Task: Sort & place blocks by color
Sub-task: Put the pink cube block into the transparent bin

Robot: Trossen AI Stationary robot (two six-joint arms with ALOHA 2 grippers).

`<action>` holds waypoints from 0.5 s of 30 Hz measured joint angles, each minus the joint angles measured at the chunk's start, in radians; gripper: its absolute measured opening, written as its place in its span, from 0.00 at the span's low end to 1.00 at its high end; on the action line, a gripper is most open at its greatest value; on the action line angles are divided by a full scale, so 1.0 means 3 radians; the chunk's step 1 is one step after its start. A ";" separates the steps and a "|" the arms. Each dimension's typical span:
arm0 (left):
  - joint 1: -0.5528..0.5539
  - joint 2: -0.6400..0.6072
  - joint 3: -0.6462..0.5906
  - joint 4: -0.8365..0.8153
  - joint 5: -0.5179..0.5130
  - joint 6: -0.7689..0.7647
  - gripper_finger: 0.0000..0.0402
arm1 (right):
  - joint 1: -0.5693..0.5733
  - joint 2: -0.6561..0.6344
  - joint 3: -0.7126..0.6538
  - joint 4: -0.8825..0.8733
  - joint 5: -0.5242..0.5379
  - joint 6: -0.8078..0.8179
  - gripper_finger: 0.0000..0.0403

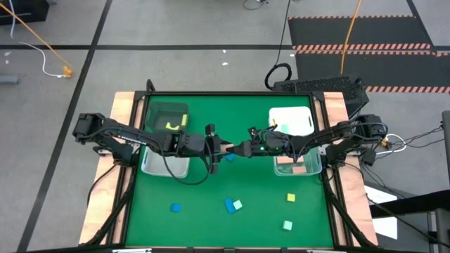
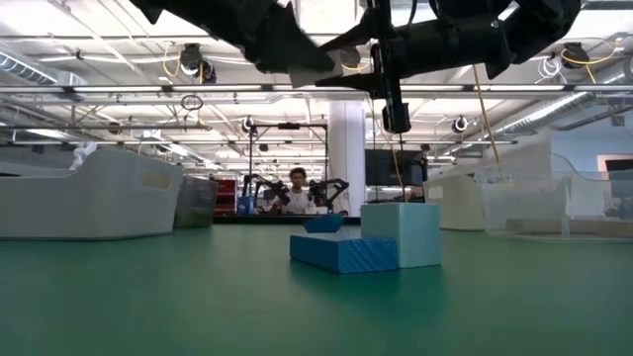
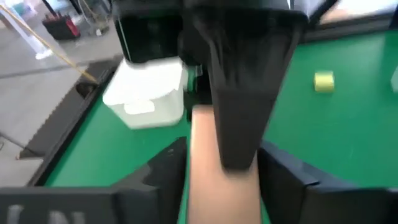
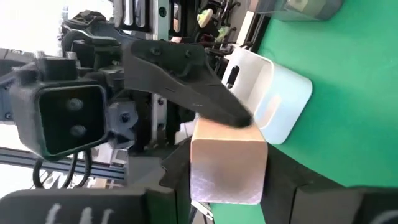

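Right up against both wrist cameras sits the salmon-pink block (image 4: 227, 168), held in the air over the middle of the green table (image 1: 211, 225). I have it between the left gripper (image 1: 216, 147) and the right gripper (image 1: 242, 149), which meet tip to tip. The fingers of one lie crosswise to the other's around the block, though I can't say which one carries the weight. That is my worry. If one lets go before the other has a firm bite, the block drops onto the table and may strike the small blue block (image 1: 230, 157) lying almost under the grippers. Along the left edge stands the dark bin (image 1: 149, 116) with a yellow block (image 1: 172, 126) inside. Just beside it is a white bin (image 1: 151, 169), mostly under the left arm, so I can't read its contents. Along the right edge are another white bin (image 1: 302, 112), contents unclear, and a clear bin (image 1: 318, 169) with pink pieces (image 1: 299, 169) in it, a sensible home for this block. Loose toward the low camera's edge lie a blue bar (image 1: 230, 205) touching a mint cube (image 1: 238, 204), a lone blue cube (image 1: 175, 207), a yellow cube (image 1: 290, 198) and a second mint cube (image 1: 287, 225).
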 joint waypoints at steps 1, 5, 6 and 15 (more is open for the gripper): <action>-0.0001 -0.0001 0.0002 0.0017 0.0001 -0.0031 0.49 | -0.0001 0.0001 0.0002 0.0005 -0.0043 0.0001 0.29; -0.0001 0.0000 0.0002 0.0052 -0.0001 -0.0234 0.61 | -0.0004 -0.0010 0.0002 -0.0029 -0.0107 -0.0002 0.29; -0.0001 0.0000 0.0002 0.0071 0.0000 -0.0261 0.63 | -0.0018 -0.0037 0.0002 -0.0063 -0.0141 -0.0014 0.29; 0.0001 0.0000 0.0002 0.0059 -0.0080 -0.0584 0.63 | -0.0135 -0.0662 -0.0001 -0.1323 -0.0155 -0.0322 0.29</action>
